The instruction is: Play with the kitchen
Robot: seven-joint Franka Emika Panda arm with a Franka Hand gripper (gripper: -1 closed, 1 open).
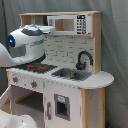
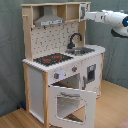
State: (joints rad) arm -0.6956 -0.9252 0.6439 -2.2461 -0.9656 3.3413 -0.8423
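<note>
Grey curtain behind kitchen (image 2: 60,60), outstretched arm (image 2: 112,19) level with microwave cabinet (image 1: 67,24).

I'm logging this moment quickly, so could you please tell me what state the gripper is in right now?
Gripper: cannot be told; the arm reaches toward the top of the kitchen.

This looks like a robot lab or test space, not a real home kitchen. A plain grey fabric backdrop (image 2: 10,50) hangs behind everything in both exterior views, and the floor is bare light wood (image 2: 112,107). The only furniture is a tall white and light-wood toy play kitchen (image 2: 60,65), standing alone, with a white robot arm (image 2: 107,17) reaching towards it.
</note>
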